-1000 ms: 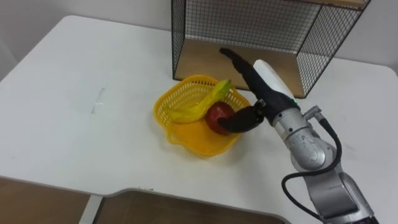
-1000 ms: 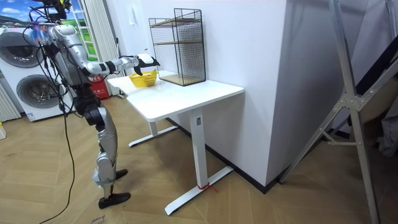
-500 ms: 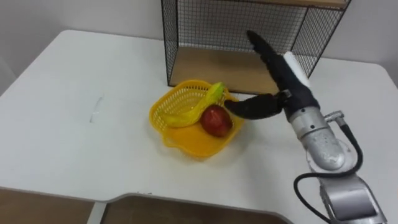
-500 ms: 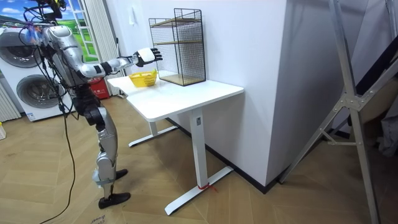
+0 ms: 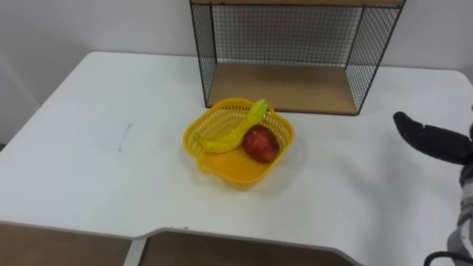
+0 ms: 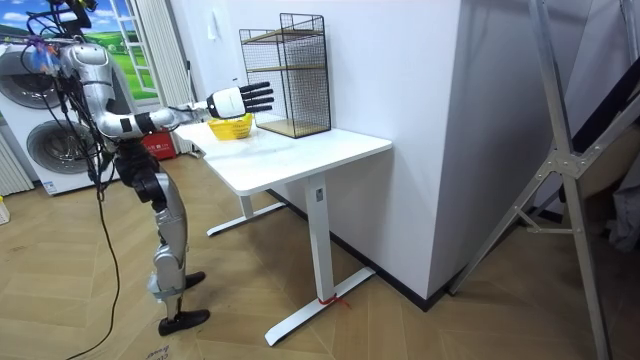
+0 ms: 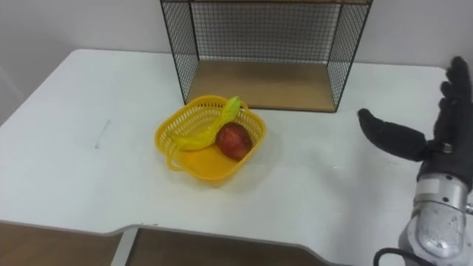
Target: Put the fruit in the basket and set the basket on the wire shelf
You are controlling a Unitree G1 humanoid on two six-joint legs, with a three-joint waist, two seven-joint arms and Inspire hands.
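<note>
While 1 banana (image 5: 230, 131) and 1 apple (image 5: 261, 143) lie in the basket (image 5: 235, 173), the right hand (image 7: 446, 131) hovers, fingers (image 7: 457, 87) spread.

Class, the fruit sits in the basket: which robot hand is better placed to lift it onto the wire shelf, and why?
Right, probably: the right robot hand hangs open above the table, right of the yellow basket and near the wire shelf's open front.

White table (image 6: 300, 152) on white legs beside white wall (image 6: 400, 90); herringbone wood floor (image 6: 420, 325); washing machines (image 6: 55, 152) and pale curtain (image 6: 160, 45) at room view's left; grey metal frame (image 6: 562, 170) at right, leaning
</note>
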